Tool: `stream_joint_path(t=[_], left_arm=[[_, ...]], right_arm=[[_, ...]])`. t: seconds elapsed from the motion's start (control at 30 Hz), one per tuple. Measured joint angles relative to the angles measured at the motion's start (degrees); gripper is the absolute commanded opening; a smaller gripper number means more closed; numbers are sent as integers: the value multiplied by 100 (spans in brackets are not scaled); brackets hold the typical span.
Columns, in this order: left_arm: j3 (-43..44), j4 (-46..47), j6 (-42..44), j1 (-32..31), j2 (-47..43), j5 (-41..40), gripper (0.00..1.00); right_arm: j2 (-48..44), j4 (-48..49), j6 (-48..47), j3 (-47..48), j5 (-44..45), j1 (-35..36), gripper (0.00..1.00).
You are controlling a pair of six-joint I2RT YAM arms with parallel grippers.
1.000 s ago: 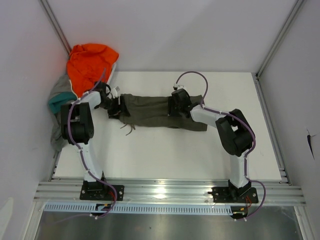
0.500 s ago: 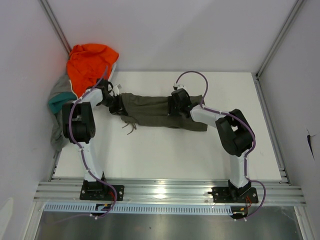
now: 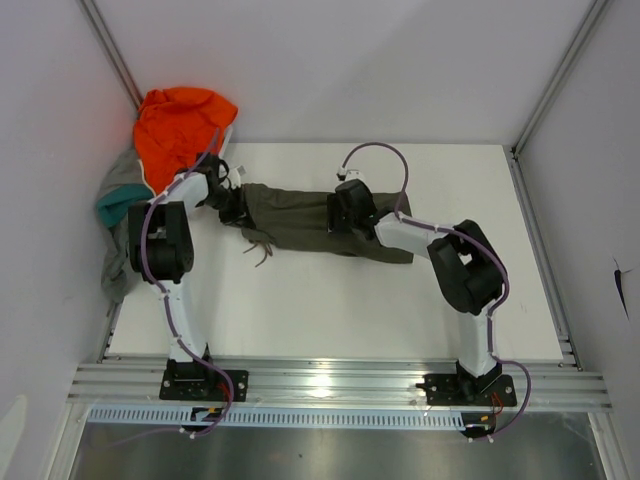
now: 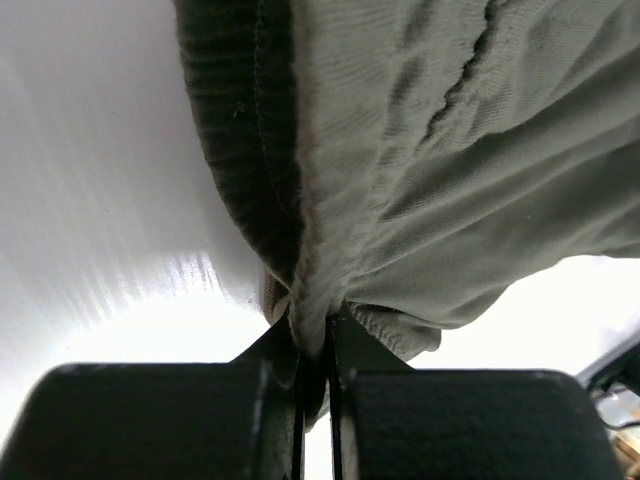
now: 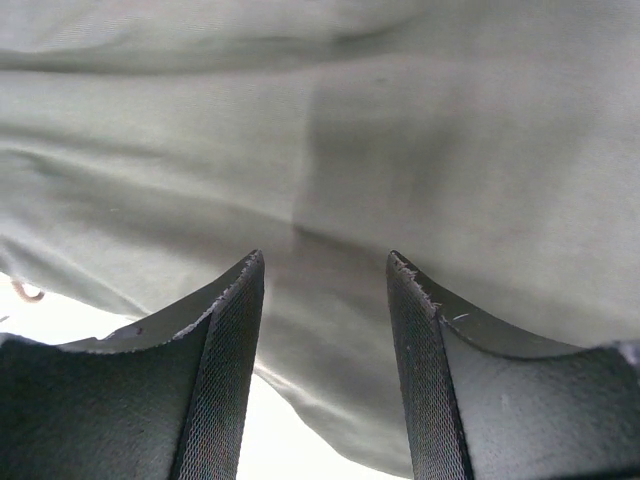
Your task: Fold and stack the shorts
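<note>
— Where are the olive green soft cloth shorts?
— Stretched across the back of the white worktop, waistband end leftward. The left hand, open a second ago, now clenches that waistband's edge.
— And the right hand?
— Shifted slightly left; fingers spread apart, cloth lying under them.

I see the olive green shorts lying in a long, wrinkled strip across the far half of the desk, waistband toward the left edge, drawstring trailing toward the near edge. The grey shorts lie crumpled just off the far left corner, mostly hidden.
</note>
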Motion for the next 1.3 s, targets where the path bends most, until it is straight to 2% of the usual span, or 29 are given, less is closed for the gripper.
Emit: stream_joint_path(t=[0.27,0.37,0.4,0.47,0.5,0.6,0.83,1.0,1.13,1.3], left_arm=[[-7,-94,243,-299,-369,-905,0],[-7,-179,352,-437,-623,-1180,0],[-4,-221,400,-472,-693,-1231,0],[46,-341,437,-494,-765,-1290,0],[85,-391,452,-494,-774,-1331,1],[155,-516,509,-479,-774,-1432,0],[317,-894,612,-442,-793,-1591,0],[785,-1333,748,-369,-872,-1670,0],[1217,-1740,894,-343,-1091,-1731,0],[1613,-2205,1069,-341,-1460,-1679,0]], right_arm=[[0,597,-72,-13,2,181,51],[15,826,-37,-2,184,299,42],[37,896,0,4,229,313,33],[160,1134,96,44,299,358,22],[247,1257,151,70,332,372,12],[599,1526,341,210,485,398,0],[1414,1539,728,807,942,540,0],[1722,1410,901,1263,1213,870,0],[2061,1080,1147,1971,1307,1161,0],[2271,1045,1506,2223,1482,1545,0]])
